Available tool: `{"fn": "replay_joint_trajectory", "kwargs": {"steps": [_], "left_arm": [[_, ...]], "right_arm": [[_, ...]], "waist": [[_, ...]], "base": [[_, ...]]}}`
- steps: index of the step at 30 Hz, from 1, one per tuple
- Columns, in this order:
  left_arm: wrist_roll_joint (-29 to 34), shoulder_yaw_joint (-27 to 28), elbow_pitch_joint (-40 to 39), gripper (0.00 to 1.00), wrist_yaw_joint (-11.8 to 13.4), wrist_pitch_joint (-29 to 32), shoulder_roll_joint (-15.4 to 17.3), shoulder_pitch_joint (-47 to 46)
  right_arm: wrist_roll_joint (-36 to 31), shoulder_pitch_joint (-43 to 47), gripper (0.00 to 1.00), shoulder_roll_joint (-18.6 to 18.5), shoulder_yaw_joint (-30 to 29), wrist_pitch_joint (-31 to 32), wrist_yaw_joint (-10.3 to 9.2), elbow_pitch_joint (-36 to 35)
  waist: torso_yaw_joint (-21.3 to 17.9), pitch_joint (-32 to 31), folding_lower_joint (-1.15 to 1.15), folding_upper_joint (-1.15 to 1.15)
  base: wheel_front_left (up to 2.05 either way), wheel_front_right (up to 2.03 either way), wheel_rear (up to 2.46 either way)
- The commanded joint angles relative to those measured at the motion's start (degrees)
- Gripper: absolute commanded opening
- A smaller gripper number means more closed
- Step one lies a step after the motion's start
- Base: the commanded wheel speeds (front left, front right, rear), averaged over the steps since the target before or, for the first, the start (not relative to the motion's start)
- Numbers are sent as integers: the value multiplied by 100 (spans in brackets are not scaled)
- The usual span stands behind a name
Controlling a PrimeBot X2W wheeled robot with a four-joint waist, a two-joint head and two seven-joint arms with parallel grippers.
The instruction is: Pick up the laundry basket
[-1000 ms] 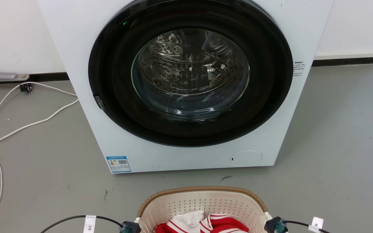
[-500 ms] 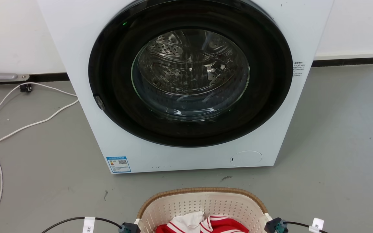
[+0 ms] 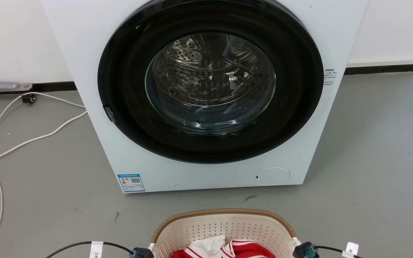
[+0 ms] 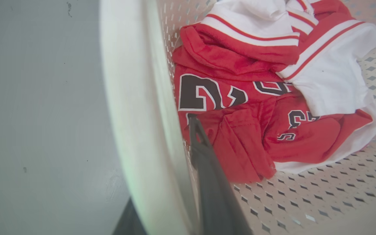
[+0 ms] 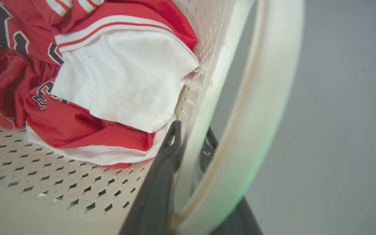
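Note:
The laundry basket (image 3: 224, 226), cream perforated plastic with a brown woven-look rim, sits at the bottom of the head view in front of the washer. A red and white jersey (image 3: 228, 248) lies inside it. My left gripper (image 4: 175, 137) straddles the basket's left side wall, one dark finger (image 4: 207, 176) inside and the other outside under the white handle (image 4: 126, 98). My right gripper (image 5: 191, 130) clamps the right side wall the same way, with a finger (image 5: 162, 182) inside, beside the white loop handle (image 5: 266, 81). Both are shut on the wall.
A white front-loading washer (image 3: 206, 172) with its round dark door shut stands close behind the basket. White cables (image 3: 31, 138) trail over the grey floor at the left. Open floor (image 3: 371, 161) lies to the right of the washer.
The whole head picture has shifted down a little. The basket and both wrists sit slightly lower in it than before. Both grips look unchanged.

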Motion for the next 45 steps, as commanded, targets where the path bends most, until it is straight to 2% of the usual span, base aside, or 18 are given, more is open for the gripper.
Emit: {"fn": "replay_joint_trajectory", "kwargs": {"steps": [1,45], "left_arm": [[-36,-44,-36,0,-25,-90,21,-13],[-495,-422,40,0,-26,-144,54,-114]], "right_arm": [[-17,72,0,14,62,31,73,16],[-107,66,0,5,12,63,71,17]], "waist": [[4,-3,0,0],[-11,33,0,0]], "base": [[0,0,0],[0,0,0]]}}
